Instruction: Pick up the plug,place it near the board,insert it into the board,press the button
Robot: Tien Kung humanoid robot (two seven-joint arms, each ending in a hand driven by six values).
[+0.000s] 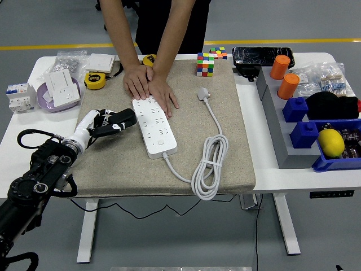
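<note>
On beige mat, white plug [203, 94]

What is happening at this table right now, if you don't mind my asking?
A person at the far side presses both hands on the far end of the long white power strip, which lies on the beige mat. The robot's black left hand sits just left of the strip, holding a black plug in its fingers. The strip's own white plug lies untouched on the mat to the right, its cable coiled. The right hand is out of view.
</note>
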